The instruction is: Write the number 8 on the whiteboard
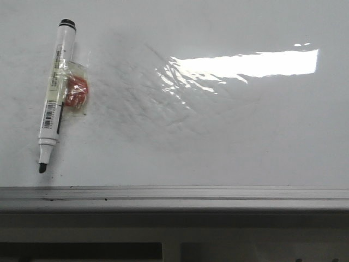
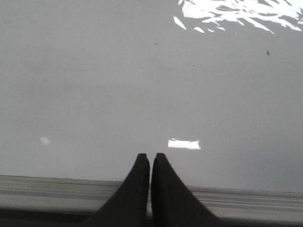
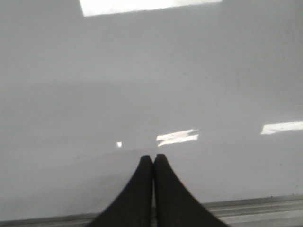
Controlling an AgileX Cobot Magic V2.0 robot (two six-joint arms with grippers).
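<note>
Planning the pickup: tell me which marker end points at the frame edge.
The uncapped black tip; the capped black end points away from the grey frame.

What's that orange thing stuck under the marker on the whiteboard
An orange-red round piece sits beside the marker barrel, held against it by clear tape. Beneath them lies the whiteboard, with faint grey smudges and no 8. What it is, and anything directly under the barrel, is hidden.

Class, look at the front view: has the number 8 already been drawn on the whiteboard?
No. The whiteboard shows only faint grey smudges, and the uncapped marker lies on it, unheld.
</note>
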